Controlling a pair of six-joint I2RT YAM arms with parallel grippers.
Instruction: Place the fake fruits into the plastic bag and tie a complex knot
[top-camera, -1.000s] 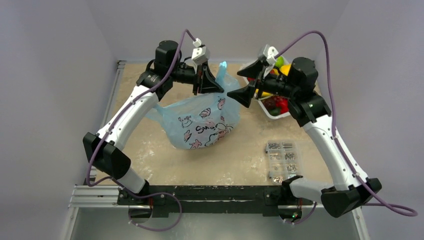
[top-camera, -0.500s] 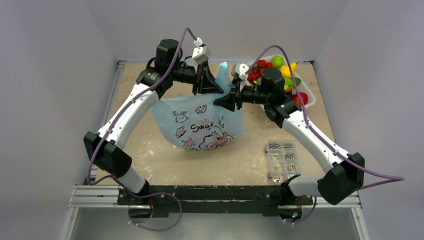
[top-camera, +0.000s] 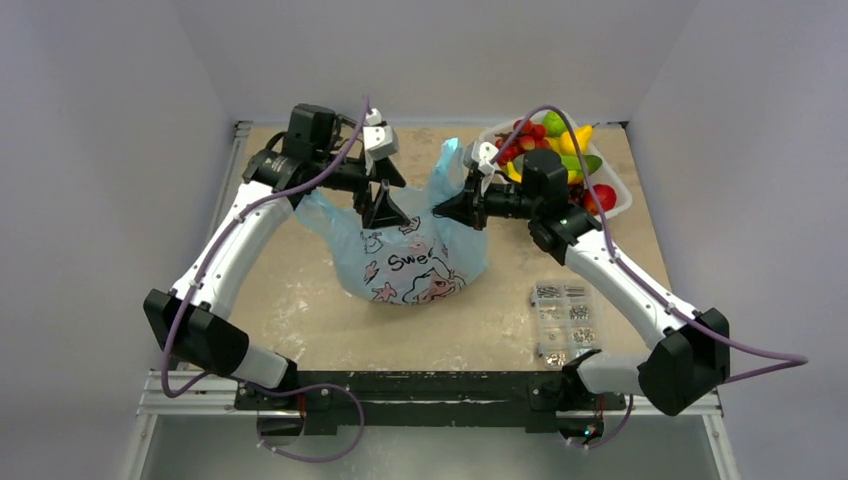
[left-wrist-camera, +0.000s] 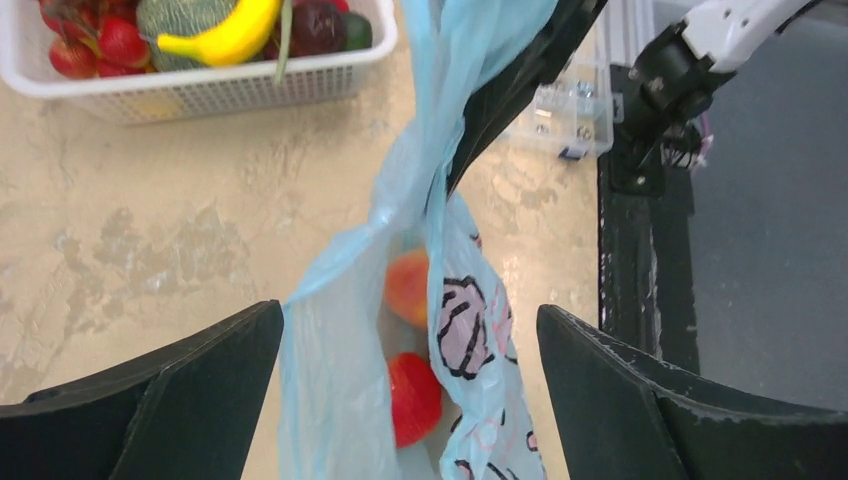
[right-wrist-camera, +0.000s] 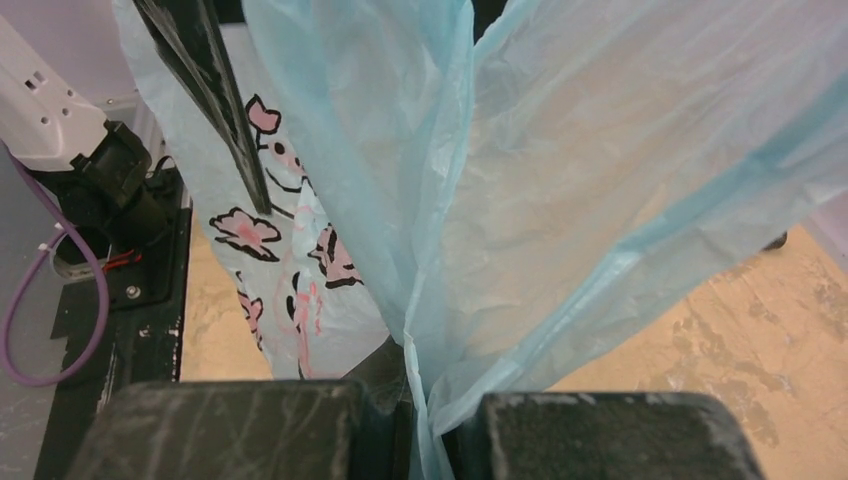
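The thin, crinkly light-blue plastic bag (top-camera: 410, 262) with pink-and-dark print sits near the middle of the beige tabletop (top-camera: 300, 310), its mouth gathered upward. The right gripper (top-camera: 445, 208), at the bag's 1 o'clock, is clamped fully together on a bunched fold of the bag's upper edge (the right wrist view shows the film pinched between the two pads with no gap). A strip of handle stands up past it toward 12 o'clock. The left gripper (top-camera: 384, 210), at the bag's 11 o'clock, has its fingers spread wide and grips nothing; in the left wrist view the bag's twisted neck hangs between them, ungripped. Through the mouth an orange-pink plastic fruit (left-wrist-camera: 408, 287) and a red plastic fruit (left-wrist-camera: 414, 397) show inside the bag. Other glossy fruits (top-camera: 545, 150), a yellow banana with red and green pieces, lie in the white mesh basket (left-wrist-camera: 220, 92) at 2 o'clock from the bag. A clear compartment box of metal screws (top-camera: 563, 318) lies at its 4 o'clock.
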